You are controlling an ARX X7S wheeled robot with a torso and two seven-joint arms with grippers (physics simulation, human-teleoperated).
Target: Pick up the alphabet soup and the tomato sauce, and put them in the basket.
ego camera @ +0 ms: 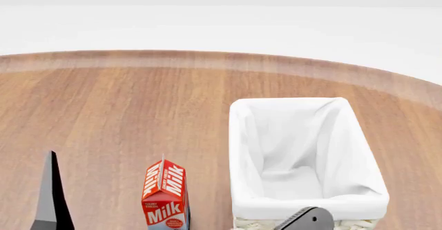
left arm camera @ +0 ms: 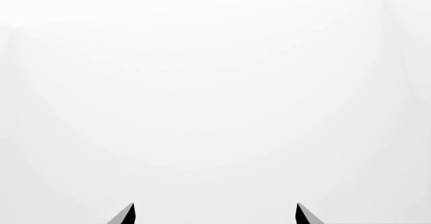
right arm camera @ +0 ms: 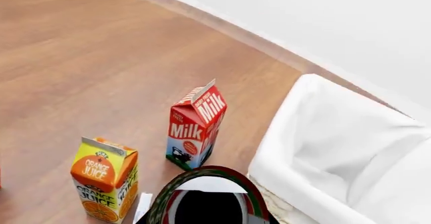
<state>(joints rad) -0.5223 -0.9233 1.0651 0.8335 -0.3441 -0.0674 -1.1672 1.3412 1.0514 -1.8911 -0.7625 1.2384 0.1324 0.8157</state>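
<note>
Two of my left fingertips (left arm camera: pixel 123 215) are showing in the left wrist view, standing wide apart over blank white, gripping nothing.

In the head view, the basket (ego camera: pixel 304 205) is sitting open on the wooden table (ego camera: pixel 117 111), with the milk carton (ego camera: pixel 164 193) just beside it.

In the right wrist view, the tomato sauce (right arm camera: pixel 207 200) is filling the near edge, close against the basket; my right fingers are hidden, so I cannot tell their state. The orange juice carton (right arm camera: pixel 104 178) is standing near the milk.
</note>
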